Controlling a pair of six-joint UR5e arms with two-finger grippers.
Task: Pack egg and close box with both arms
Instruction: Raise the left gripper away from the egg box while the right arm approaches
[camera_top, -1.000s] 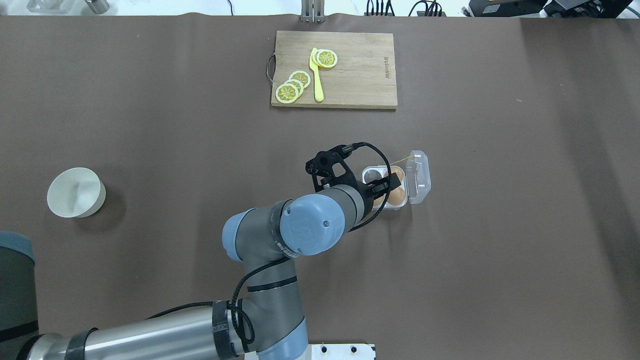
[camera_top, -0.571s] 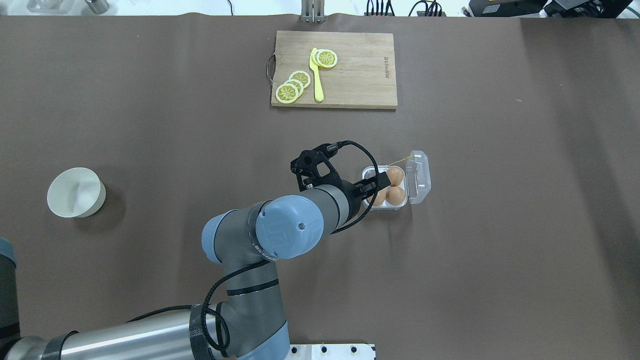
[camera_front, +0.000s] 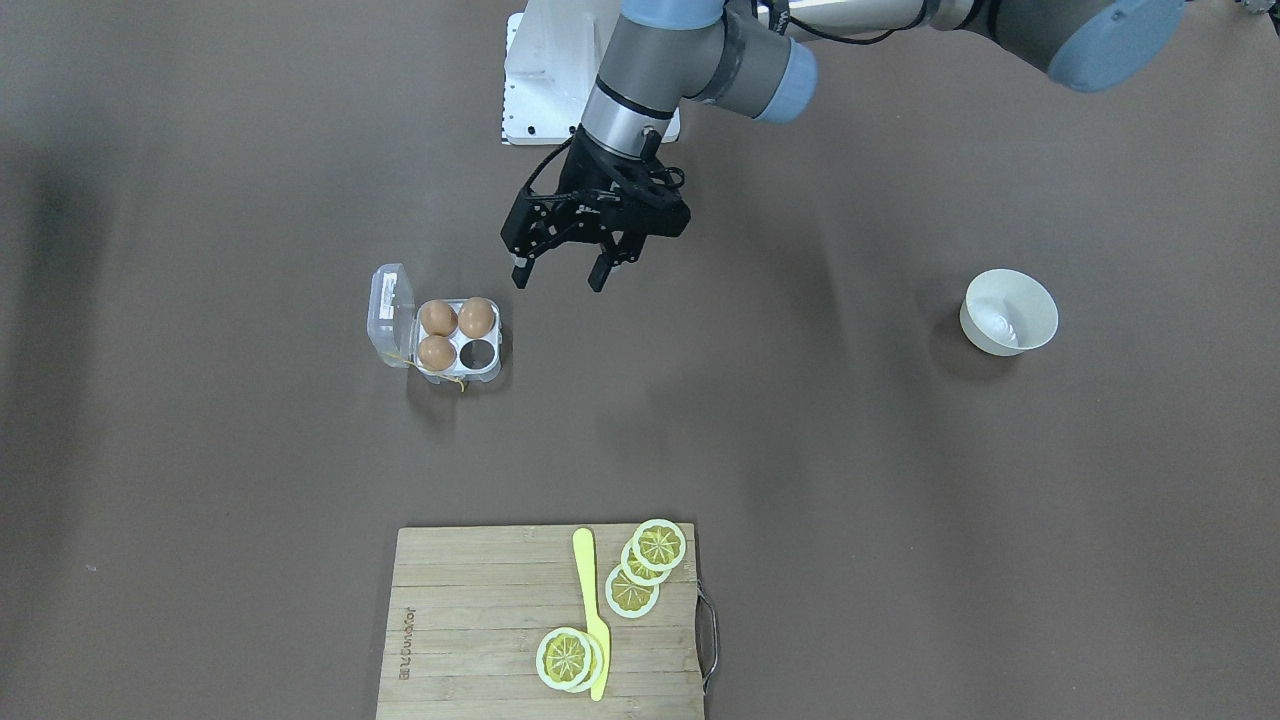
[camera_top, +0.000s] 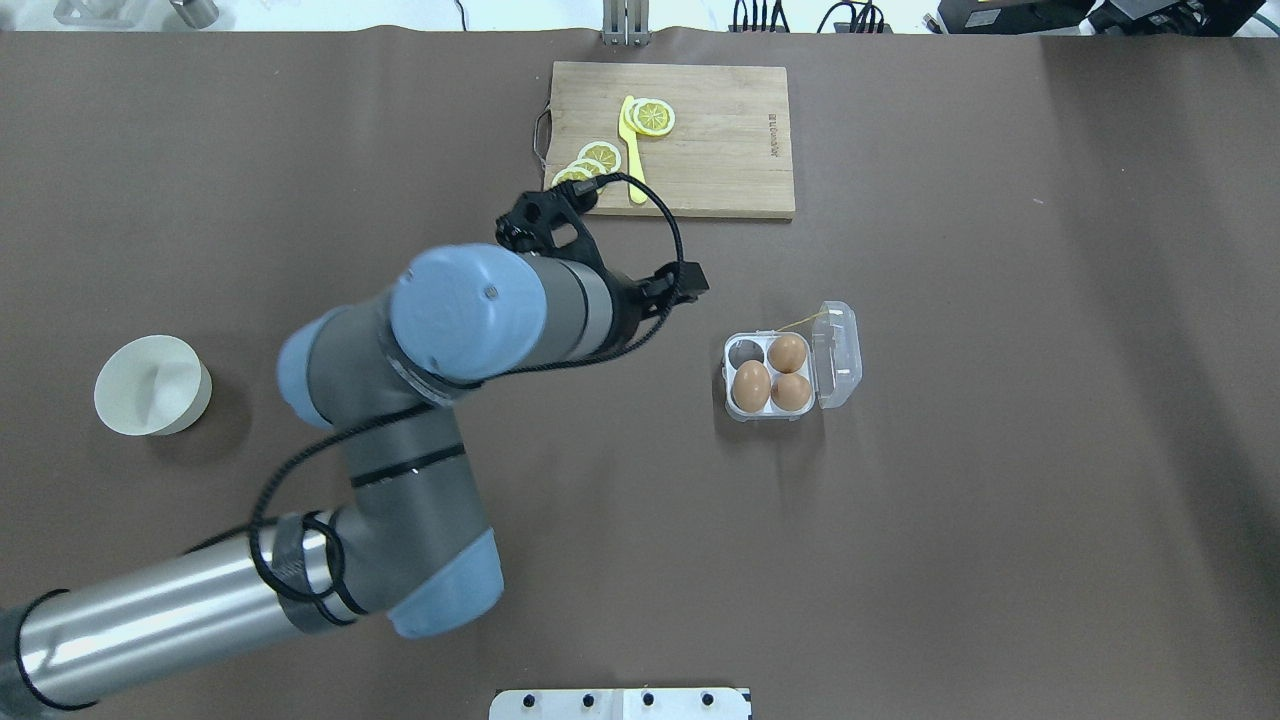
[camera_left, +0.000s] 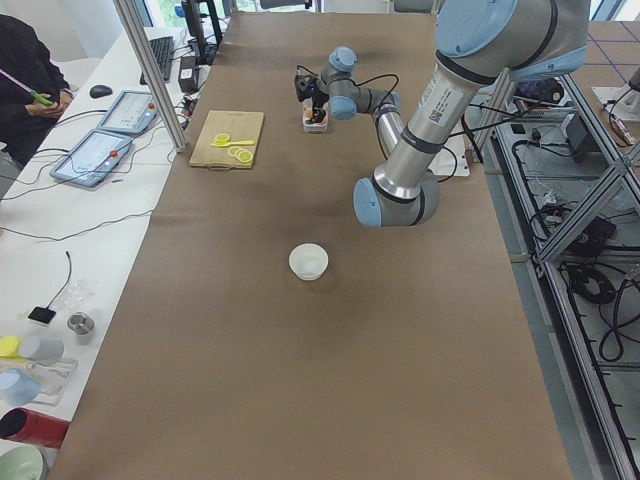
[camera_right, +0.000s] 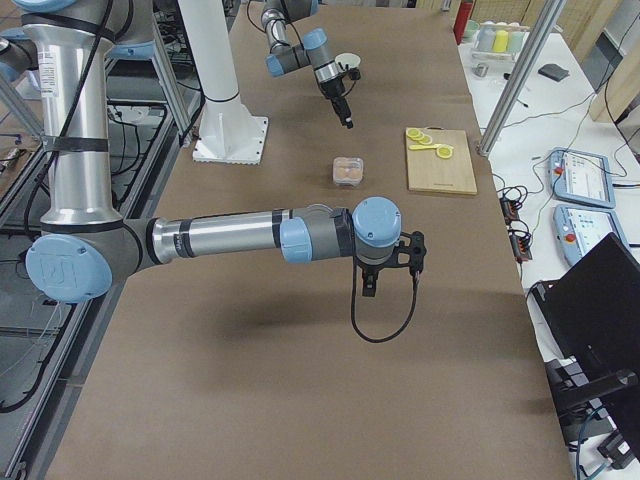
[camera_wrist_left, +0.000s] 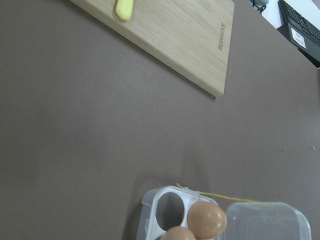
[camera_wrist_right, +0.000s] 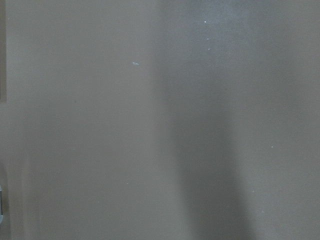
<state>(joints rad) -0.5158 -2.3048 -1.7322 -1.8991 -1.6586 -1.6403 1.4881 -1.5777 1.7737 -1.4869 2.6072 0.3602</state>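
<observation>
Clock readings are taken off the overhead view, 12 o'clock pointing away from the robot.

Box (camera_top: 770, 376) sits on the worktop (camera_top: 1000, 520), a little to 3 o'clock of centre. Its lid (camera_top: 838, 355) is folded out on the 3 o'clock side, so the box is not closed. Three brown eggs, all alike, are in the cells: the egg (camera_top: 751, 386) at 7 o'clock, two more at 1 and 5 o'clock. The 10 o'clock cell is bare. I see no loose egg on the worktop.

Left pincer (camera_front: 558, 278) hangs above the worktop at 10 o'clock from the box and well apart from it. Its fingers are spread with nothing between them. Right pincer (camera_right: 390, 265) shows only in the right-end side view, far out towards 3 o'clock. I cannot tell whether it is spread or closed, and its wrist camera gives me bare brown surface only.

My read: packing done, closing not begun. The next move calls for the right arm alone at the box.
- The base looks light and apt to skate.
- The right pincer catches the lid's free edge at 3 o'clock, swings it over towards 9 o'clock and presses gently until it latches.

Yellow thread (camera_top: 800, 322) trails off the 12 o'clock edge and should be kept out of the seam. Too hard a press risks the shells.
</observation>
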